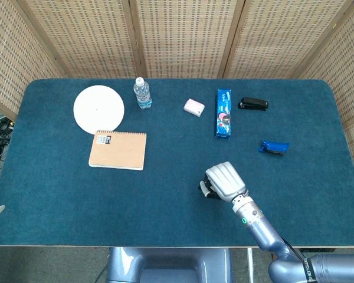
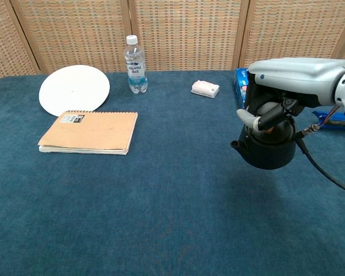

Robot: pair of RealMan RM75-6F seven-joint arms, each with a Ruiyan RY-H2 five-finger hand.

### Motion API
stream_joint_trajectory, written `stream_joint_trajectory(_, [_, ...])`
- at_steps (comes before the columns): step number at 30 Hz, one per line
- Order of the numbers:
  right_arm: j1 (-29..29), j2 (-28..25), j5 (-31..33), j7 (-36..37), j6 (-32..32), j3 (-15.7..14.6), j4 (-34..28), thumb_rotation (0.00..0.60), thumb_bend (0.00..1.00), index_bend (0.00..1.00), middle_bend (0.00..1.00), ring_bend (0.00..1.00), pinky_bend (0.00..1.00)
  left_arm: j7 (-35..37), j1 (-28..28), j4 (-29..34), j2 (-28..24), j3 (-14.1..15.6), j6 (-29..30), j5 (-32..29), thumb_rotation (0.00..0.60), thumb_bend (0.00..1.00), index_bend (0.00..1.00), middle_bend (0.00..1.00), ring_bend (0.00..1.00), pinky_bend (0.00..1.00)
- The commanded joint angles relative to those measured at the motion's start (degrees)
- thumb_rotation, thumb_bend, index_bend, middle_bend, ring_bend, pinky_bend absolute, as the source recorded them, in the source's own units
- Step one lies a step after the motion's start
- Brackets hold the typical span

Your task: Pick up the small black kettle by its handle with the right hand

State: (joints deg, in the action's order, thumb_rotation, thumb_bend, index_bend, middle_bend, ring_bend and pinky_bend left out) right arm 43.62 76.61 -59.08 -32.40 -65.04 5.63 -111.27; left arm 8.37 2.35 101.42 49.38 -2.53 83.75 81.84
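Right hand: the right hand [image 2: 276,106] is curled around the top of the small black kettle [image 2: 267,150], fingers wrapped where the handle sits, and holds it.
Kettle: it hangs under the hand, above the blue table [image 2: 161,218], with a shadow on the cloth beneath; its spout points toward the robot's left. In the head view the hand [image 1: 226,181] covers nearly all of it.
Left hand: I can't see it from either camera.
Far side: a white plate [image 1: 98,109], a water bottle [image 1: 141,93], a small pink packet [image 1: 194,107], a blue box [image 1: 224,112], a black stapler [image 1: 253,104].
Nearer: a brown notebook [image 1: 118,150] just below the plate; a blue clip-like thing [image 1: 274,147] at right.
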Motion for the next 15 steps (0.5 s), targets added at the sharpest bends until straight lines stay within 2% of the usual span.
stream_joint_trajectory(1, [0.0, -0.2, -0.2, -0.4, -0.1, 0.2, 0.1, 0.6, 0.93, 1.0, 1.0, 1.0, 0.93, 0.1, 0.0, 0.0, 0.0, 0.0, 0.0, 0.1, 0.6, 0.0, 0.0, 0.0, 0.0, 0.0])
stream_joint_trajectory(7, [0.4, -0.6, 1.5, -2.5, -0.5, 1.4, -0.1, 0.6, 0.94, 1.0, 1.0, 1.0, 0.93, 0.7, -0.1, -0.2, -0.2, 0.0, 0.1, 0.2, 0.6, 0.0, 0.0, 0.0, 0.0, 0.0])
stream_joint_trajectory(15, [2.1, -0.9, 8.2, -6.1, -0.9, 4.0, -1.2, 0.6, 0.94, 1.0, 1.0, 1.0, 0.93, 1.5, -0.1, -0.4, -0.3, 0.0, 0.1, 0.4, 0.6, 0.0, 0.0, 0.0, 0.0, 0.0])
